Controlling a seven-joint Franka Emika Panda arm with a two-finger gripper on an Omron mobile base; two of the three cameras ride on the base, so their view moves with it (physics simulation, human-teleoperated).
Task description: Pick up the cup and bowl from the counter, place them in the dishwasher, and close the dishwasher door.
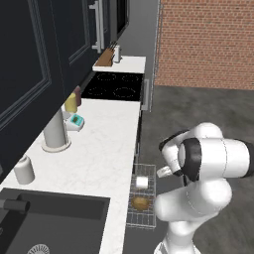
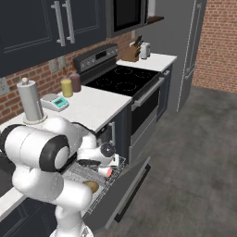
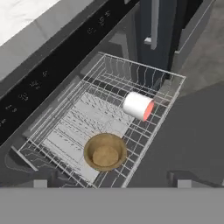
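The claw [image 2: 112, 163] hangs above the pulled-out rack [image 3: 144, 72] of the dishwasher [image 2: 124, 192], its fingers spread wide with nothing between them. In the rack, nearest the robot, the bowl [image 3: 105, 152] of brown wood sits upright on the wire grid, mouth up. Just past the bowl, a little apart from it, the cup [image 3: 138, 106] lies on its side, its red-pink top pointing toward the outer edge of the rack. The dishwasher door hangs open below the rack, tilted down toward the floor.

Beside the rack runs the white tabletop [image 1: 101, 149]. On it, going away from the rack, stand a white jar [image 1: 24, 169], a paper-towel roll [image 1: 54, 131], a small scale [image 1: 75, 121] and a yellow jar [image 1: 71, 103]. Beyond these lies the black cooktop [image 1: 114, 85], and farthest off a knife block [image 1: 106, 57].
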